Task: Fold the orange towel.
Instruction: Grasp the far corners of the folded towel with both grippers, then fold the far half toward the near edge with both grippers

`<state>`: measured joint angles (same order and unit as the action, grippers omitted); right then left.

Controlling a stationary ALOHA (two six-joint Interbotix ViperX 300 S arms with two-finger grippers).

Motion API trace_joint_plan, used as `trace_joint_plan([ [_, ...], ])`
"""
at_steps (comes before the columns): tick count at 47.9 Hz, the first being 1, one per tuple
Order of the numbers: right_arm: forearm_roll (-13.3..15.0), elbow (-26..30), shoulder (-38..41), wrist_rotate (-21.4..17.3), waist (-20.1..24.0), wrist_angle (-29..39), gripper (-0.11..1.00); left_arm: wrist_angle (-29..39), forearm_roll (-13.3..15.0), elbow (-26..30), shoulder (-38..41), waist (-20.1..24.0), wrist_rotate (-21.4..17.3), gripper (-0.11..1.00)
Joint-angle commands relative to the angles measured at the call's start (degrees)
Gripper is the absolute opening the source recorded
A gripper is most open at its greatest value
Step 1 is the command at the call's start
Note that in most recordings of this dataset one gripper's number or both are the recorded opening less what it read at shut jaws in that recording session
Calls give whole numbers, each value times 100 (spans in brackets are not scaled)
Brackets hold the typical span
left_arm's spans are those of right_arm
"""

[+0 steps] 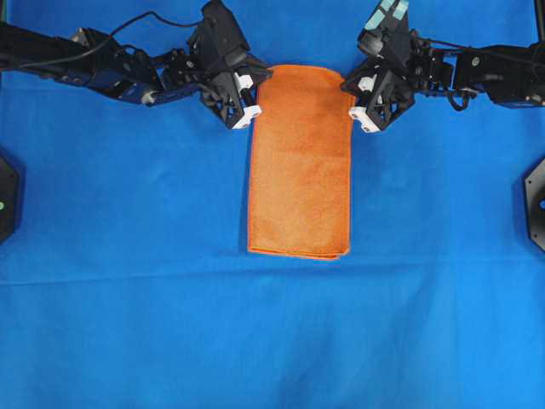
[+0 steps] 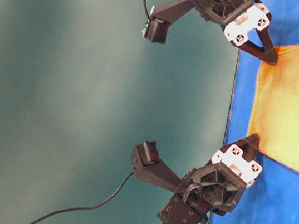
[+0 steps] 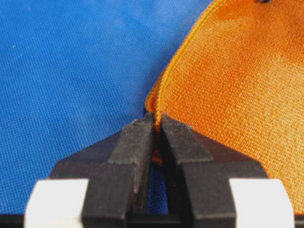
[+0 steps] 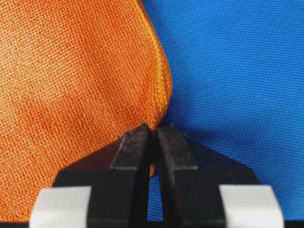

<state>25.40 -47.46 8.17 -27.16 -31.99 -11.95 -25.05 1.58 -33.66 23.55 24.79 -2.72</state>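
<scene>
The orange towel (image 1: 301, 162) lies folded into a long narrow strip on the blue cloth, running from the far middle toward me. My left gripper (image 1: 253, 100) is shut on the strip's far left corner, the hem (image 3: 164, 90) pinched between its black fingertips. At the far right corner my right gripper (image 1: 353, 98) is shut on the towel (image 4: 76, 71) the same way. In the table-level view both grippers (image 2: 271, 56) (image 2: 254, 140) hold the towel's (image 2: 297, 100) end edge low against the table.
A blue cloth (image 1: 128, 298) covers the whole table. Both black arms (image 1: 102, 64) (image 1: 477, 68) reach in from the far left and far right. Black mounts (image 1: 7, 196) (image 1: 536, 200) sit at the side edges.
</scene>
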Motion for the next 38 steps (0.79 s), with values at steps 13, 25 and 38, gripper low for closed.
trace_joint_plan([
  [13, 9, 220, -70, 9, -35, -18, 4, 18, -18, 26, -167, -35, -44, 3],
  [25, 18, 352, -79, 9, -185, 0, 4, 18, -18, 79, -281, 220, -97, 3],
  [38, 9, 483, -79, 62, -308, 18, 4, 18, -18, 202, -316, 536, -299, 3],
])
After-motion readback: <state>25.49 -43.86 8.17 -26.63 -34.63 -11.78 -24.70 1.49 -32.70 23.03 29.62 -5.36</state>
